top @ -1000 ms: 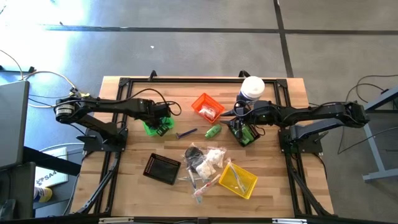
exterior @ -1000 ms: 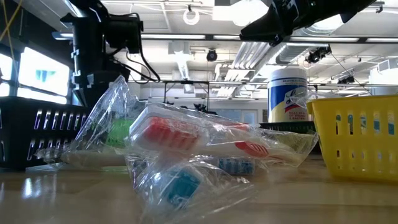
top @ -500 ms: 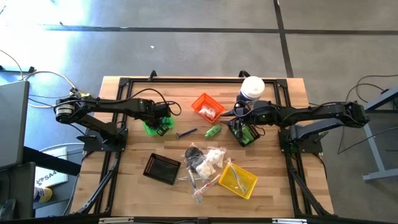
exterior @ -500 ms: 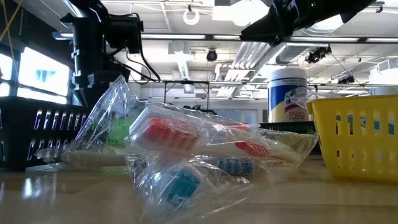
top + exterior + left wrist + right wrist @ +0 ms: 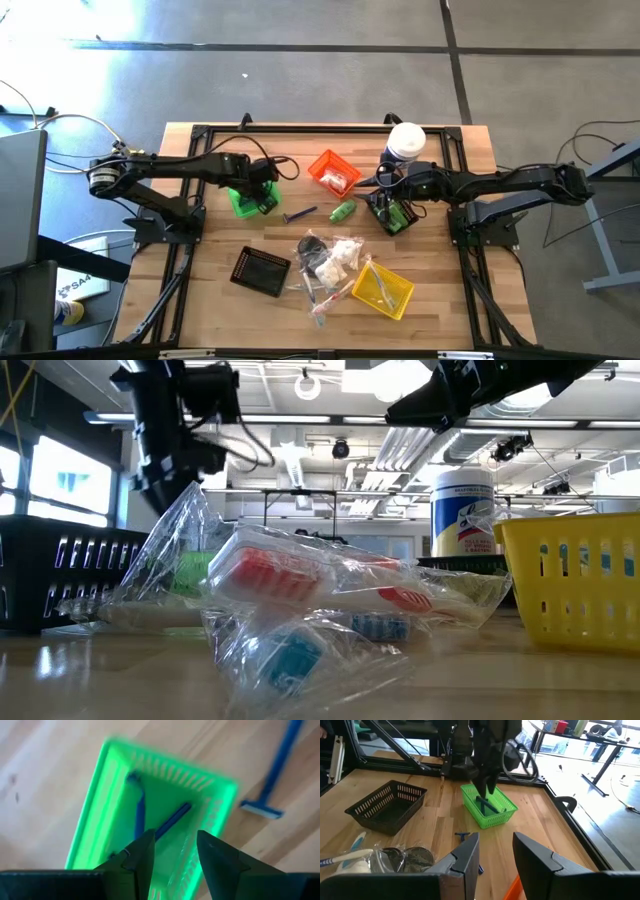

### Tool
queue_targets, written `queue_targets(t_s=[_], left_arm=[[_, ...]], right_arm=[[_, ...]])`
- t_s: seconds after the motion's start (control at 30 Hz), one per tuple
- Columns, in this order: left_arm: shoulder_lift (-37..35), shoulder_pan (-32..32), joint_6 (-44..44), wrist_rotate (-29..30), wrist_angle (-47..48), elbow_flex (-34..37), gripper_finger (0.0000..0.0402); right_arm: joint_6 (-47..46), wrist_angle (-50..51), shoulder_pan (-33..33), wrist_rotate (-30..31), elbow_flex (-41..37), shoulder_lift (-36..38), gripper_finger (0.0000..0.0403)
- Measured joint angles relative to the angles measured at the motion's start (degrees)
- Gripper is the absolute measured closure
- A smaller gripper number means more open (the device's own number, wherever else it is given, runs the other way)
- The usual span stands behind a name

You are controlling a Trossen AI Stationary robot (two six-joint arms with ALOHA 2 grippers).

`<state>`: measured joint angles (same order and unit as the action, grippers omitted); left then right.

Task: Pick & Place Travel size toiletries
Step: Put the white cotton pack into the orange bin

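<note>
Razors seem to be what's getting sorted: two thin blue sticks (image 5: 165, 822) lie in the green bin (image 5: 243, 203) at about 9 o'clock on the desk (image 5: 210, 290), and the left claw (image 5: 265, 195) hangs right over that bin with its fingers (image 5: 140, 855) parted and nothing between them, so it's released. Another blue razor (image 5: 298, 215) lies flat on the wood just past the bin toward the middle, and a green mini bottle (image 5: 342, 211) sits near it. The main heap of clear-wrapped toiletries (image 5: 328, 260) is around 6 o'clock from centre, between the black bin (image 5: 260, 271) and the yellow bin (image 5: 383, 289). The orange bin (image 5: 333, 171) is up near 12. The right claw (image 5: 393, 212) waits at roughly 1 to 2 o'clock, next to a white-lidded canister (image 5: 405, 140), fingers apart and holding nothing that I can see. Handling-wise, I'd guess the loose razor is light and stiff but sits very low on the wood, so pinch it across the handle mid-length, not the head. The wrapped stuff looks crinkly and slippery; the film will probably shift, so I'd grab the solid item inside, not a loose corner.
</note>
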<state>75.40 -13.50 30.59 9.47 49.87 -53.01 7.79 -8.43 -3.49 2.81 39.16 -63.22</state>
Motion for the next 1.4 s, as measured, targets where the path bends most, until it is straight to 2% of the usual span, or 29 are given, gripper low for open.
queue_targets(t_s=[0.13, 0.33, 0.63, 0.87, 1.17, 1.4], left_arm=[[0.0, 0.0, -4.7, 0.0, 0.0, -4.9, 0.0257], [0.0, 0.9, -5.8, -0.1, -0.4, -10.5, 0.0256], [0.0, 1.5, -6.8, -0.3, -0.9, -10.8, 0.0256], [0.0, 3.1, -7.6, 0.3, -6.1, -10.7, 0.0256], [0.0, 12.2, -12.5, 3.4, -22.5, -1.3, 0.0271], [0.0, 18.8, -16.2, 2.4, -47.5, 10.4, 0.0317]], right_arm=[[0.0, 0.0, 0.0, 0.0, 0.0, 0.0, 0.0292], [0.3, -0.4, 0.0, 0.0, 0.0, 0.0, 0.0292], [2.4, -4.2, 0.0, 0.0, 0.0, 0.0, 0.0292], [0.5, -7.2, 0.0, -1.3, 0.0, 0.0, 0.0292], [-1.9, -3.3, 0.1, -1.6, 0.0, 0.0, 0.0292], [-5.4, -1.6, 0.1, -1.6, 0.0, 0.0, 0.0292]])
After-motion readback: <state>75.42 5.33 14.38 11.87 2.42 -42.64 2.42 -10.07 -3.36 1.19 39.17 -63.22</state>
